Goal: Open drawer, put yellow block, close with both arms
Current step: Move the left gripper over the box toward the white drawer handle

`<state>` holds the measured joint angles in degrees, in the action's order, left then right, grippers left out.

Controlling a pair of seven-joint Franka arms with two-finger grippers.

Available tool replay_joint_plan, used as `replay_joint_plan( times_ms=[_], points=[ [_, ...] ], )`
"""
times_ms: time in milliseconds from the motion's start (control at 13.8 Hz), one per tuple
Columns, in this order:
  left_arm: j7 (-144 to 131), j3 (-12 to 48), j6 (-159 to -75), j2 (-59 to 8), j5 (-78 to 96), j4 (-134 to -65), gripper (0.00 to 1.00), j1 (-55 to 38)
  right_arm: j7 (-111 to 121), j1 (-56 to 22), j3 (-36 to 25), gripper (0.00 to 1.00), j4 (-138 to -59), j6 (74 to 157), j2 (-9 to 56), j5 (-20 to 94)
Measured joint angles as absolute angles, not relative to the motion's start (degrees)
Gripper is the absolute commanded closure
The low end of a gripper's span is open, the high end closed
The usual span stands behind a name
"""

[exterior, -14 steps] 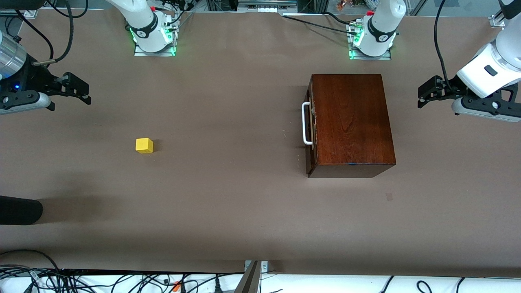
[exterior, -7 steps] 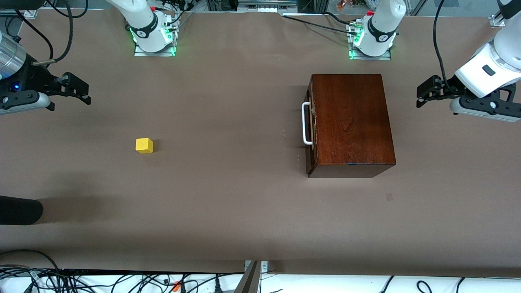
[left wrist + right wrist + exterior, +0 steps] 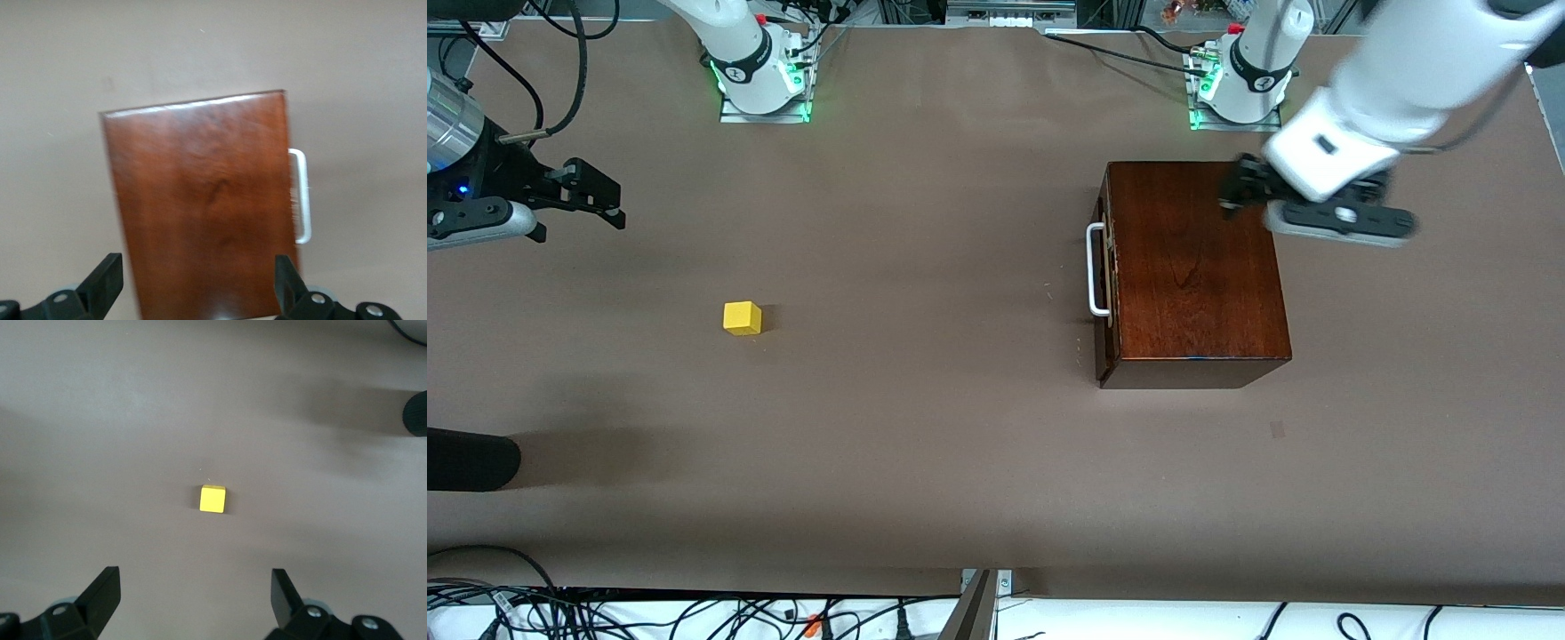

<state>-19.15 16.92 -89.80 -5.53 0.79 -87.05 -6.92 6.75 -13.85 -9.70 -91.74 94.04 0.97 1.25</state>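
Both tools are spread wide and empty: left tool [image 3: 1238,188] is held over the wooden box [image 3: 1192,267], whose drawer [image 3: 1107,271] is shut; right tool [image 3: 596,200] waits above the table [image 3: 925,427]. Yellow block [image 3: 742,317] is seen toward the right arm's end.

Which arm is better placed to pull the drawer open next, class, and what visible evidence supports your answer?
Probably the left. The left gripper hangs open over the wooden box, in reach of the shut drawer's white handle. The right gripper waits open at the right arm's end of the table, apart from the yellow block.
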Motion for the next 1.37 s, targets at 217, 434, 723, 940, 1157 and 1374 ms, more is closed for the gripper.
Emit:
replay_joint_plan(
  times_ms=[217, 434, 723, 940, 1157, 1374],
  points=[
    [-29.23, 21.93, -91.15, -6.46, 0.79, -87.04, 0.0, -9.12, 6.76, -13.86, -9.61, 0.0, -91.74, 93.83, 0.97, 1.25],
    [-38.14, 22.51, -92.31, -7.92, -0.1, -86.8, 0.0, -15.68, 6.76, -13.86, -9.52, 0.0, -91.74, 93.4, 0.96, 1.25],
    [-46.37, 22.58, -93.03, -12.55, -5.45, -85.91, 0.0, -24.08, 6.77, -13.86, -9.51, 0.0, -91.67, 93.02, 0.96, 1.25],
    [-46.55, 22.53, -95.7, -16.13, -8.79, -85.63, 0.0, -24.92, 6.77, -13.86, -9.57, 0.0, -91.56, 91.45, 0.95, 1.25],
    [-46.55, 22.33, -98.25, -20.3, -11.47, -85.64, 0.0, -24.91, 6.77, -13.83, -9.94, 0.0, -91.54, 90.8, 0.94, 1.25],
    [-46.55, 22.26, -99.52, -23.84, -13.72, -85.68, 0.0, -24.92, 6.77, -13.79, -10.5, 0.0, -91.54, 90.71, 0.94, 1.25]
  ],
)
